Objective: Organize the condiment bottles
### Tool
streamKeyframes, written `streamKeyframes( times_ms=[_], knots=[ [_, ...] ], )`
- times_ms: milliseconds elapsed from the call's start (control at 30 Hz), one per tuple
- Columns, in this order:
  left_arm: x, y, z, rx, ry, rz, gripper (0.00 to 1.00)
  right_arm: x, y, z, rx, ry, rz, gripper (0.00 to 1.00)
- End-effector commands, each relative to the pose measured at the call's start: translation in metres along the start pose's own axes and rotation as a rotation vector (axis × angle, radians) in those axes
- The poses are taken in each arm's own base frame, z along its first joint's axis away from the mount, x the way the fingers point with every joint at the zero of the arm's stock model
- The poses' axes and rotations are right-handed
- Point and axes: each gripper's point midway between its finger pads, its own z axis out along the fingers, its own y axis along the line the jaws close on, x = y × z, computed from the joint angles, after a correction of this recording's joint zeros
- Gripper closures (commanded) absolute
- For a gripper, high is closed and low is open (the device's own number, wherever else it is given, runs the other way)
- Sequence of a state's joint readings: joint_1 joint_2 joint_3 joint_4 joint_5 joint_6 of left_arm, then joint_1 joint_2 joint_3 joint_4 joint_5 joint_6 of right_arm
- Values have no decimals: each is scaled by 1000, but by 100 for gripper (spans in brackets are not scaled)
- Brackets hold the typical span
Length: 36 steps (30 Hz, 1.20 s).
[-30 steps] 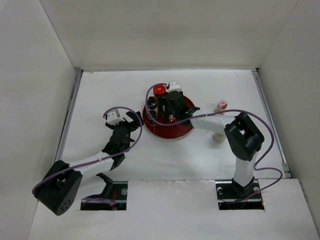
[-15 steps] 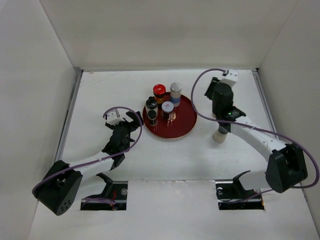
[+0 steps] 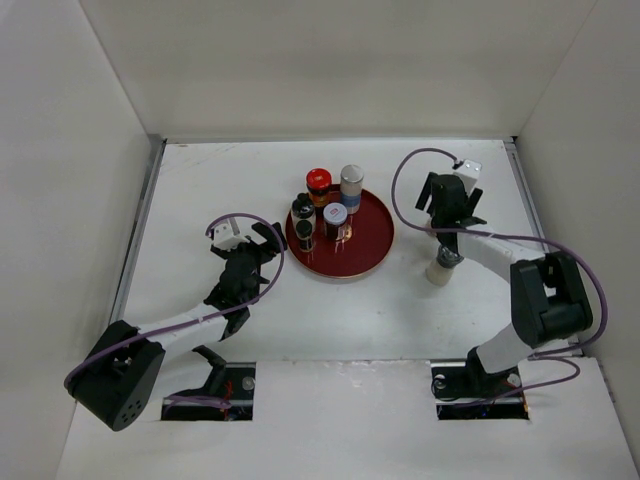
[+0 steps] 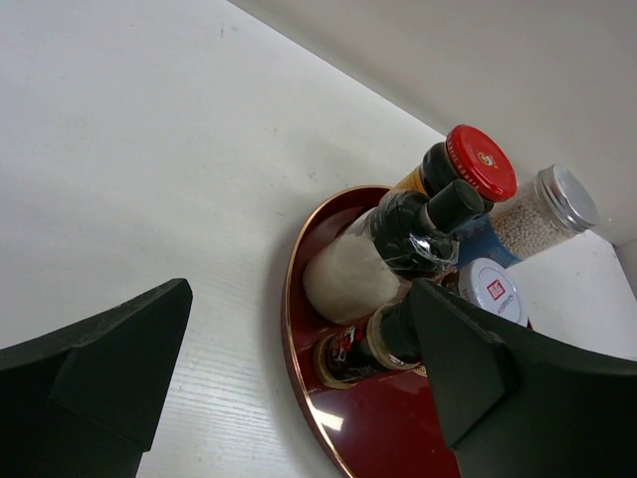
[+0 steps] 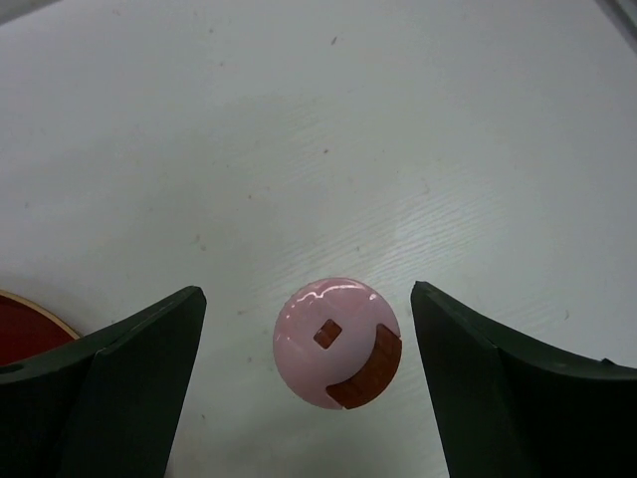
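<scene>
— Which bottle is next?
— Looks like the pink-lidded bottle (image 5: 336, 344), on the worktop (image 5: 299, 119) near the red tray (image 5: 25, 334). The right pincer (image 5: 307, 339) hangs over it, spread wide, not touching. It must drop and squeeze. The left pincer (image 3: 268, 243) gapes too.

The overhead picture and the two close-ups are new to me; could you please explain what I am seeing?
Two white robot arms are bolted at the near edge of a white table, each ending in a two-finger gripper. The overhead picture looks down from above; the close-ups come from cameras on the wrists. Condiment bottles stand grouped on a round red tray. A pale cream bottle and a pink-lidded bottle stand on the bare table. The right gripper hangs open over the pink lid; the left gripper is open beside the tray. Nothing is held.
</scene>
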<state>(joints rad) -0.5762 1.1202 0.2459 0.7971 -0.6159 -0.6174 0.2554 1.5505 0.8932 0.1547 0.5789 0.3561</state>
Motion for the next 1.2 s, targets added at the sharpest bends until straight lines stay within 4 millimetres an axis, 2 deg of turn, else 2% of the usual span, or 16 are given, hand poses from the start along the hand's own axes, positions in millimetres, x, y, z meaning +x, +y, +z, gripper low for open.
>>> streamKeyframes(
  times_ms=[0,100,133,200,267,300,367,433,500,600,667,833,967,1167],
  knots=[
    [-8,-9,0,34,-27,-41,7,3,4,2,-12,22,53,11],
    [-7,-9,0,33,-25,-39,7,10,2,1,-8,35,58,18],
    [-7,-9,0,33,-24,-38,7,10,1,1,-3,36,57,23],
    [-7,-10,1,36,-23,-41,7,8,-2,2,3,33,63,39],
    [-9,-10,0,39,-27,-44,7,-4,-2,-2,4,2,80,51],
    [-9,-10,-1,39,-27,-44,7,-16,-5,-6,16,-34,93,53],
    [-9,-10,0,38,-29,-45,7,-38,3,-21,2,-103,93,54],
    [-9,-9,0,36,-28,-43,7,-55,22,-38,-60,-147,71,55],
    [-8,-8,0,33,-25,-41,7,-59,46,-54,-132,-152,56,55],
    [-7,-9,1,33,-23,-40,7,-50,95,-74,-280,-131,33,53],
    [-7,-8,1,32,-22,-39,7,-41,123,-80,-347,-116,16,52],
    [-7,-9,1,33,-23,-40,7,-25,172,-78,-419,-85,-17,50],
    [-7,-9,1,34,-23,-40,7,-15,189,-68,-422,-68,-48,48],
    [-6,-8,1,31,-21,-40,7,7,188,-54,-401,-32,-68,46]
  ],
)
